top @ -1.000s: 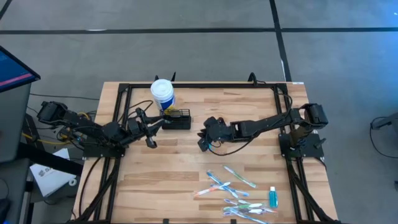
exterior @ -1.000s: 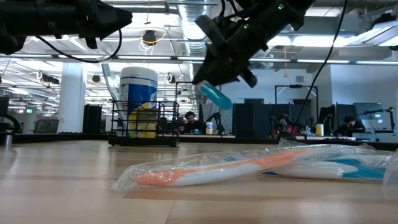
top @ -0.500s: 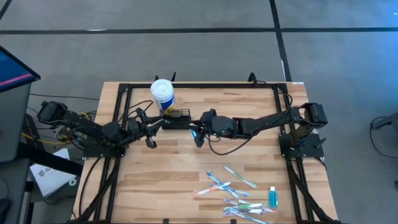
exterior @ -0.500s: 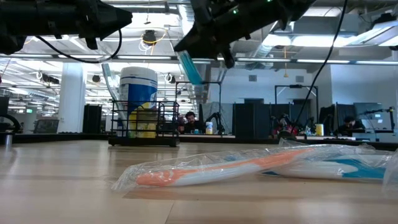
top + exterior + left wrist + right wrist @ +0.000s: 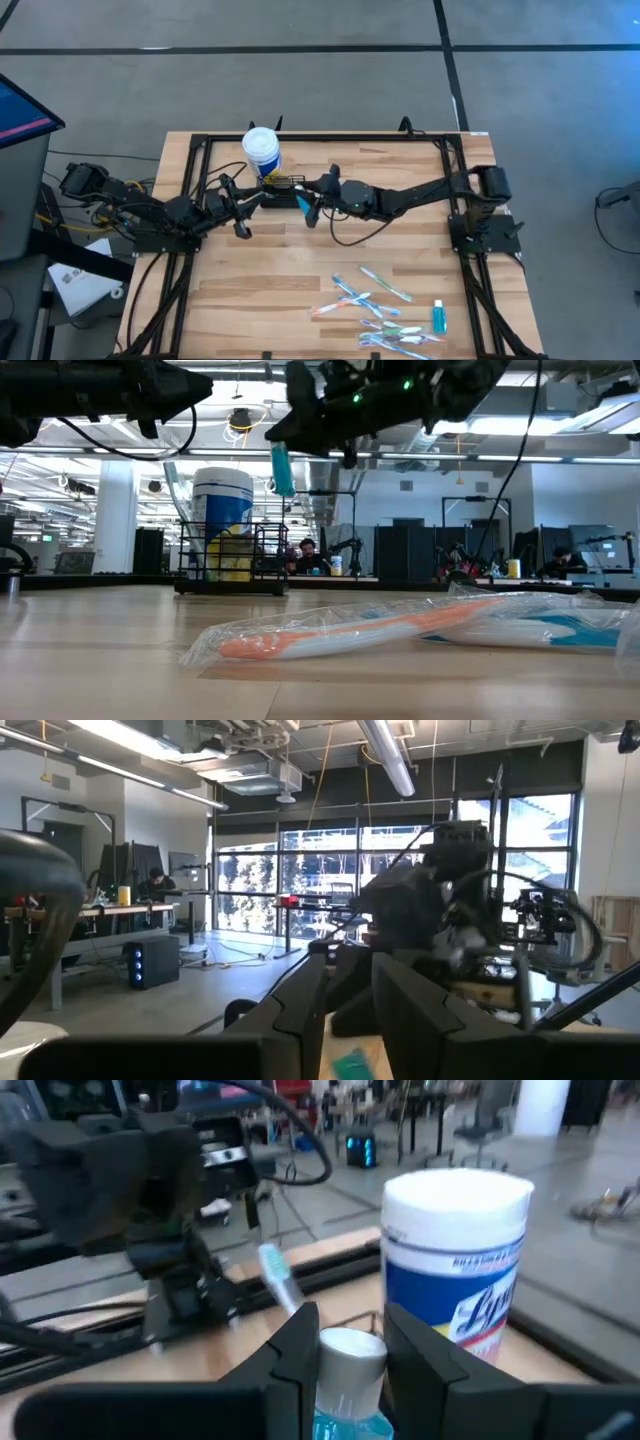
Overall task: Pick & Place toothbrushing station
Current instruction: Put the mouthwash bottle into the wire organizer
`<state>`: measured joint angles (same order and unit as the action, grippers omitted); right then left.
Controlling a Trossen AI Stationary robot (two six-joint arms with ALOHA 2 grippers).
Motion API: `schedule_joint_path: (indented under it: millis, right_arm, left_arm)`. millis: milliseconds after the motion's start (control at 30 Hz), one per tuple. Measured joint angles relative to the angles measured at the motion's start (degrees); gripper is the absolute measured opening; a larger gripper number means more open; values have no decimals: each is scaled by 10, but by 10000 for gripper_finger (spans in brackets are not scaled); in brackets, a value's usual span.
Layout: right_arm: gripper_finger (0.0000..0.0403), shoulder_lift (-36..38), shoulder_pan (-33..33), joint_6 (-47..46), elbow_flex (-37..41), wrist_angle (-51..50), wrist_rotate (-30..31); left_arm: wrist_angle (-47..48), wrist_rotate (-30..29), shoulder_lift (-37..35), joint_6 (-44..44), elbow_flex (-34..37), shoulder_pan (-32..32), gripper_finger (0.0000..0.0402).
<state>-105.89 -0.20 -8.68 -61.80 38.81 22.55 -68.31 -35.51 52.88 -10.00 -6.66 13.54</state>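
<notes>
Toothbrushing station partly hidden under right pincer; compartments unreadable.

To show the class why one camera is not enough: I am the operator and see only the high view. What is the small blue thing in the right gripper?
Observer: The right wrist view shows the right gripper shut on a blue bottle with a pale cap.
Operator: Is it already down in the black caddy?
Observer: No. In the low view it hangs above the caddy, not touching its top edge.
Operator: Is anything in the caddy?
Observer: The right wrist view shows a toothbrush standing tilted beside the white tub; I cannot tell which compartment it is in.
</notes>
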Motion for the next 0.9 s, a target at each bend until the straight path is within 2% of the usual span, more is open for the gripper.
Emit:
schedule_joint_path:
  millis: [167,267,333,567,900]
  right_arm:
    - [80,-54,-19,36,0,140,-3]
    - [80,-79,-29,44,-2,185,-12]
    - [80,-91,-36,44,-10,192,-29]
    - [80,-147,-48,72,-66,198,-33]
    - [80,-165,-56,92,-89,201,-34]
  left_arm:
    - [0,0,0,0,0,0,81]
    - [0,0,0,0,0,0,81]
    - [0,0,0,-1,0,0,81]
    - [0,0,0,-1,0,-1,81]
    - [0,0,0,-2,0,-1,81]
